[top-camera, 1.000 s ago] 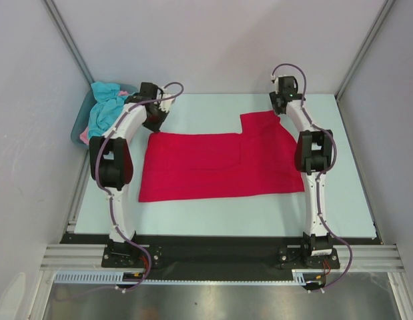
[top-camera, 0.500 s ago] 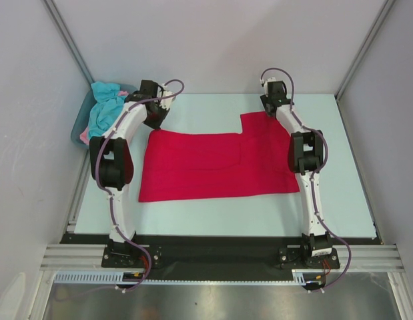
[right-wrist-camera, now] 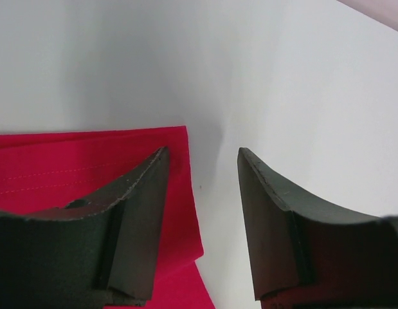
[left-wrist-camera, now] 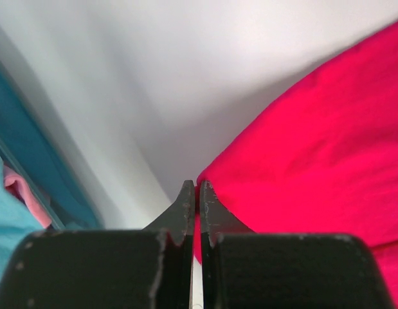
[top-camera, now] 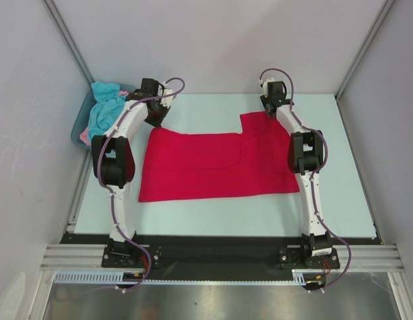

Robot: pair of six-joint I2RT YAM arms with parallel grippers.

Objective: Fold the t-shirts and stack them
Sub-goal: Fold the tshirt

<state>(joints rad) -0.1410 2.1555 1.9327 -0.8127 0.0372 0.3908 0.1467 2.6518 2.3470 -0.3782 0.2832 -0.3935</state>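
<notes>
A crimson red t-shirt [top-camera: 213, 163] lies spread flat on the pale table. My left gripper [top-camera: 153, 120] is at the shirt's far left corner. In the left wrist view its jaws [left-wrist-camera: 193, 187] are shut, with red cloth [left-wrist-camera: 314, 129] showing in the slit between them. My right gripper [top-camera: 269, 107] hangs over the far right sleeve corner. In the right wrist view it [right-wrist-camera: 202, 154] is open; one finger is above the red cloth [right-wrist-camera: 70, 167] and the other is above bare table, so the jaws straddle the shirt's edge. A turquoise t-shirt [top-camera: 103, 107] and a pink one [top-camera: 84, 137] are bunched in the tub.
The grey-blue tub [top-camera: 78, 123] stands at the far left edge beside the left arm; its wall [left-wrist-camera: 31, 161] shows in the left wrist view. Frame posts and white walls close in the table on three sides.
My right arm has swung a little to the left, onto the sleeve corner, and its jaws have narrowed. The left gripper has moved slightly farther away, drawing the red shirt's corner with it.
</notes>
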